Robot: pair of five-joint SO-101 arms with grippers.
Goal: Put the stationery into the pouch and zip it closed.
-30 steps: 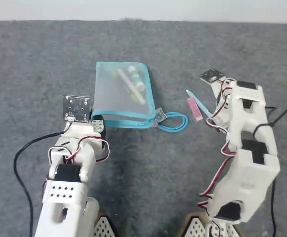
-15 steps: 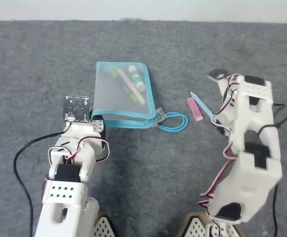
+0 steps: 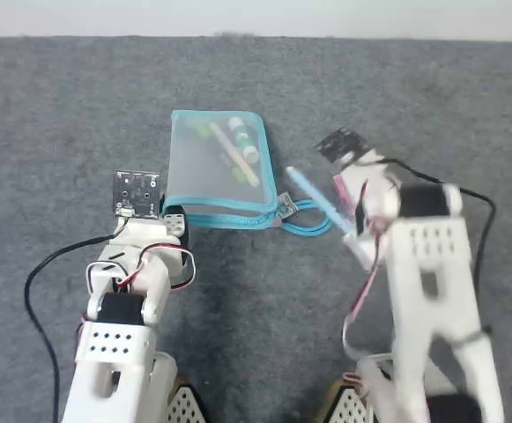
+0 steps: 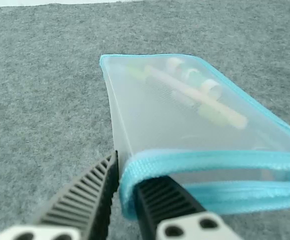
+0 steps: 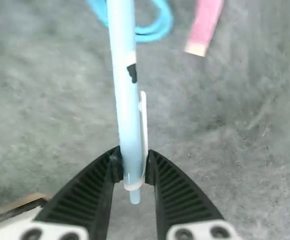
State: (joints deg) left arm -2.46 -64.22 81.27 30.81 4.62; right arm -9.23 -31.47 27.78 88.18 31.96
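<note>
Since 1 second ago our right arm has swung across toward the pouch (image 3: 216, 172), carrying the blue pen (image 3: 315, 196); the left arm has not shifted. In the high view, the pen's tip hangs just beyond the pouch's blue cord loop (image 3: 313, 220), near the zipper end.

In the left wrist view, our left gripper (image 4: 127, 192) is pinched on the pouch's mouth corner, with several items inside.

In the right wrist view, our right gripper (image 5: 132, 170) is clamped on the pen near its clip, and the pink eraser (image 5: 204, 25) lies beyond.

We judge the tip could snag the cord or zipper edge, since the mouth looks barely open.
</note>
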